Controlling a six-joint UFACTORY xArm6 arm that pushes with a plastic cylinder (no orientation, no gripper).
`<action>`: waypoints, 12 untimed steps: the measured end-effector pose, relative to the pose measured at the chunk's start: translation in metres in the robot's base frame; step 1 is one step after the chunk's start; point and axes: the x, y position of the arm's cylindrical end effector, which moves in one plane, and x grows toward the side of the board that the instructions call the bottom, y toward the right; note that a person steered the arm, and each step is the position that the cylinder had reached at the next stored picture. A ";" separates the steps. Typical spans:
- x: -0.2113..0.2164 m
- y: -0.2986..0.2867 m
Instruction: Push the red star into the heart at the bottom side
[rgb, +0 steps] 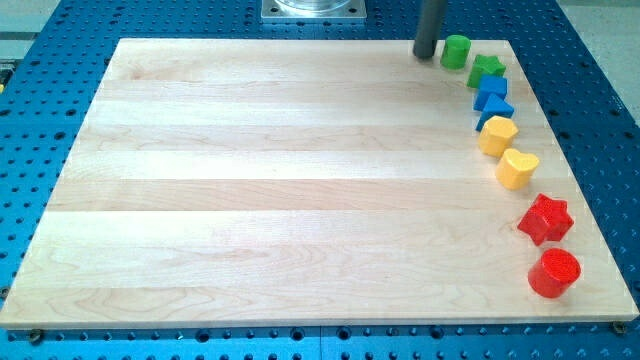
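The red star (545, 218) lies near the board's right edge, low in the view. The yellow heart (517, 168) lies just up and left of it, a small gap apart. My tip (425, 53) is at the view's top, just left of the green cylinder (456, 51), far from the red star. A red cylinder (554, 273) sits just below the star.
Blocks line the right edge in a curve: green star (487, 68), two blue blocks (491, 88) (495, 108), a yellow hexagon-like block (497, 135). The wooden board (250, 190) rests on a blue perforated table. A metal base (313, 9) stands at the top.
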 end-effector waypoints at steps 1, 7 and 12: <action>0.000 0.024; -0.014 -0.088; 0.301 -0.049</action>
